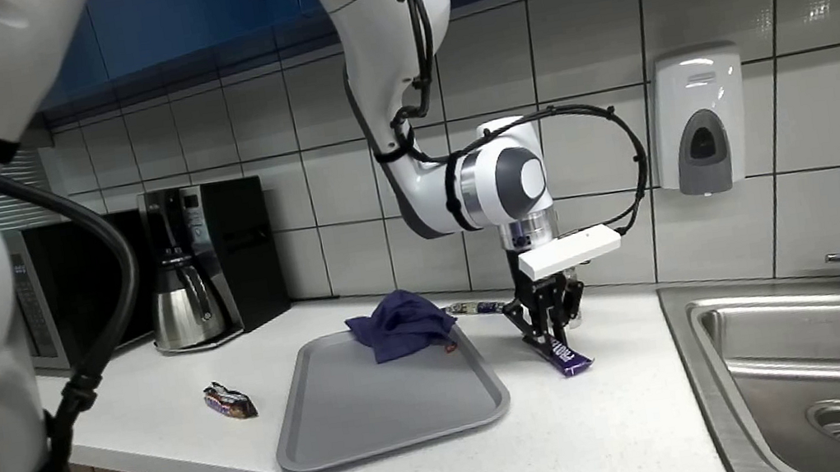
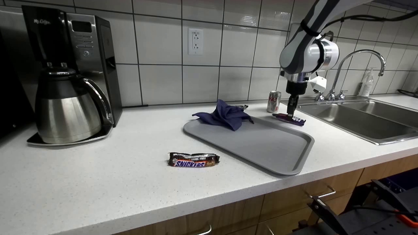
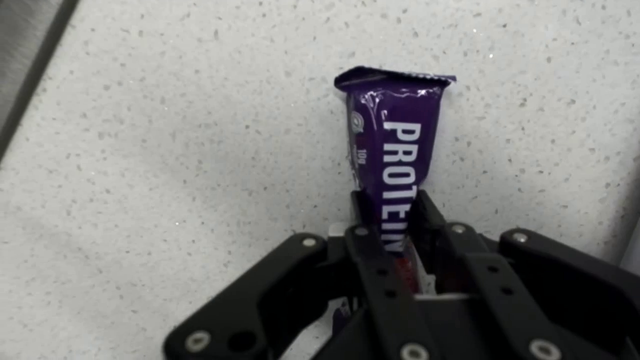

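Because the claw point(image 3: 392, 207) is clenched on the bar point(image 3: 395, 145), pinching it across both long sides, the quality of this hold matters most. The bar lies directly beneath the claw, seemingly resting on the desk point(image 1: 607, 429); its lettered end juts out ahead of the claw, while the opposite end is mostly hidden in the wrist view. In both exterior views the grip seems to fall near mid-length, which should help balance. It looks slick and soft, so steady, moderate pressure is probably safer than a hard squeeze that might crumple it. Any lift would best start slow and straight up, watching the jutting end for tilt. Clearance deserves care: the tray point(image 2: 261, 143) and cloth point(image 2: 225, 115) lie on one side of the claw, the sink point(image 2: 352, 120) on the opposite side, and the can point(image 2: 273, 101) stands near it, toward the wall point(image 2: 241, 83).
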You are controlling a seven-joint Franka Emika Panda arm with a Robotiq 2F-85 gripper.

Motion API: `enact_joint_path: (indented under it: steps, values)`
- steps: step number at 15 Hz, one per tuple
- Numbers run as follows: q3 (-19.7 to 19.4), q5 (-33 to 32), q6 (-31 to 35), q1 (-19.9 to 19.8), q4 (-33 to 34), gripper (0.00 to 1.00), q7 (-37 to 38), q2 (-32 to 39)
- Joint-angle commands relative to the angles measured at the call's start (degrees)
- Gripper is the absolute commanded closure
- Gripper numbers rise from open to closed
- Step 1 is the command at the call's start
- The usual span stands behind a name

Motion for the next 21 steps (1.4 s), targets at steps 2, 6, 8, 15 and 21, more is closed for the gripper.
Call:
enact_joint_path:
  steps: [2,6,8,15,21]
  values:
    - [0.7,-1.3,-2.2,-1.1,-0.9,0.95,0.5,-3.0]
    - [0.6,-1.6,-3.5,-0.7,-2.3,0.95,0.4,-5.9]
    - [0.5,-1.7,-4.1,-0.2,-3.1,0.95,0.9,-7.3]
    - [0.6,-1.6,-6.4,1.9,-7.6,0.95,2.6,-12.4]
    - [0.8,-2.6,-6.4,5.2,-13.6,0.95,6.3,-16.0]
